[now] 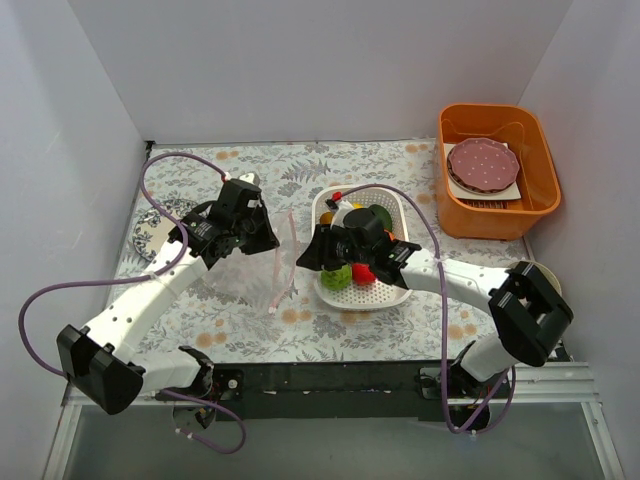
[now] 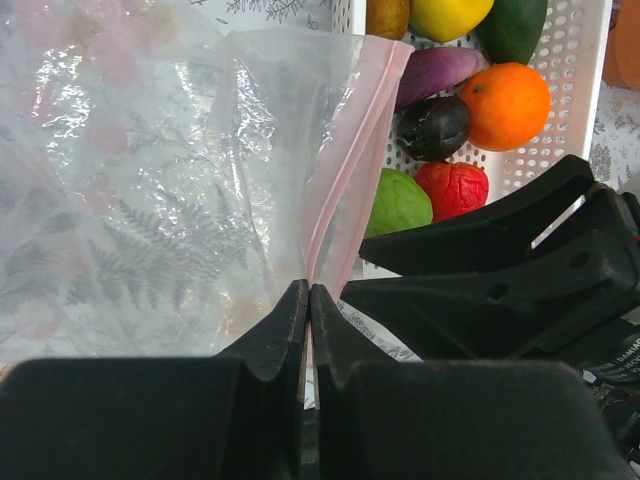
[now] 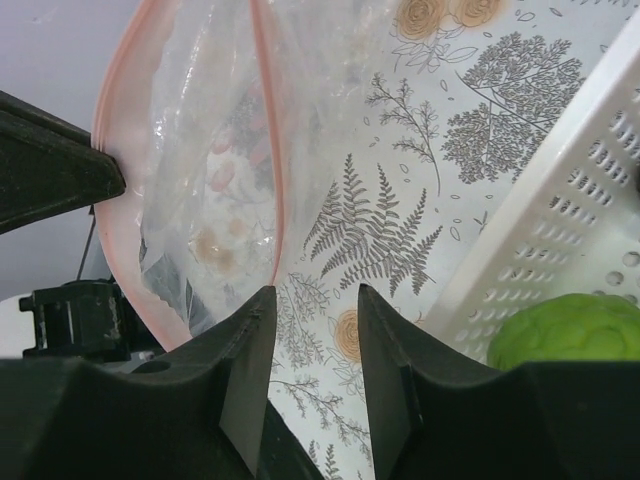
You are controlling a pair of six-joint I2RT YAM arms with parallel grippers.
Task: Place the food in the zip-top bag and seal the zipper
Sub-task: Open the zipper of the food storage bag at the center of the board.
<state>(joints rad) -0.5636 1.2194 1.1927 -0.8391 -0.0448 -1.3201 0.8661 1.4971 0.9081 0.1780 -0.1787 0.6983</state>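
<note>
Your left gripper [image 2: 308, 292] reaches in left of the basket [image 2: 575, 60], clamped on the bag's [image 2: 150, 200] zipper [image 2: 350, 170]. Your right gripper [image 3: 313, 300] hangs at the basket's left edge, jaws apart, seemingly empty. The food [image 2: 505, 105] sits in the basket.

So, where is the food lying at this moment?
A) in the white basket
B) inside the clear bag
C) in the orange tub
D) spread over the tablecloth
A: in the left wrist view the orange, the red ball and the other pieces lie in the white basket, while the clear bag beside it looks empty.
</note>
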